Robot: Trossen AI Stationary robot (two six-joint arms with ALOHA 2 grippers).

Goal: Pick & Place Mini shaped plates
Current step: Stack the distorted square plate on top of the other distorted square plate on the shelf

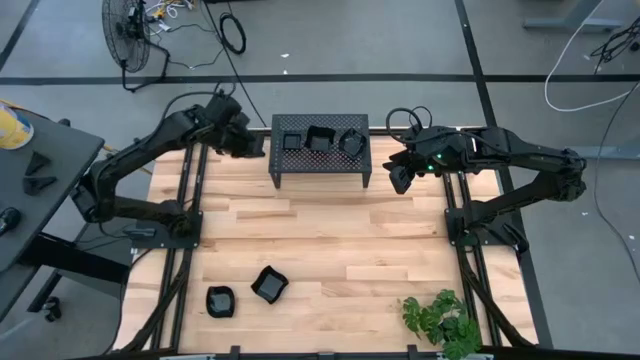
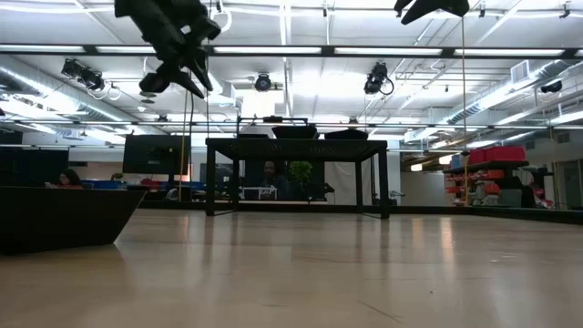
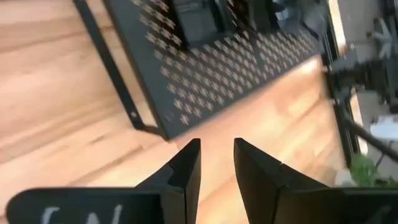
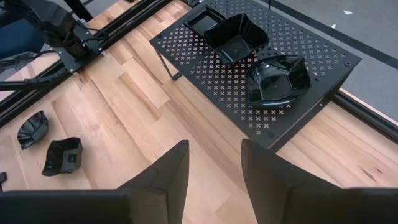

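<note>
High view: three mini shaped plates [image 1: 320,139] sit on the perforated stand [image 1: 320,165], top centre; two more [image 1: 245,293] lie lower left on the surface [image 1: 330,250]. Both empty, parted: left gripper [image 1: 252,148] beside stand's left end, right gripper [image 1: 400,178] off its right end, the left one nearer.

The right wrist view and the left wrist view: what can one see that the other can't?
Only the right wrist view shows two little black plates lying on the wooden table, one beside the other, plus whole plates on the stand: a wavy one and a squarish one. Only the left wrist view shows a bit of green plant. Both show the black stand with holes and their own gripper, left and right, open and empty.
</note>
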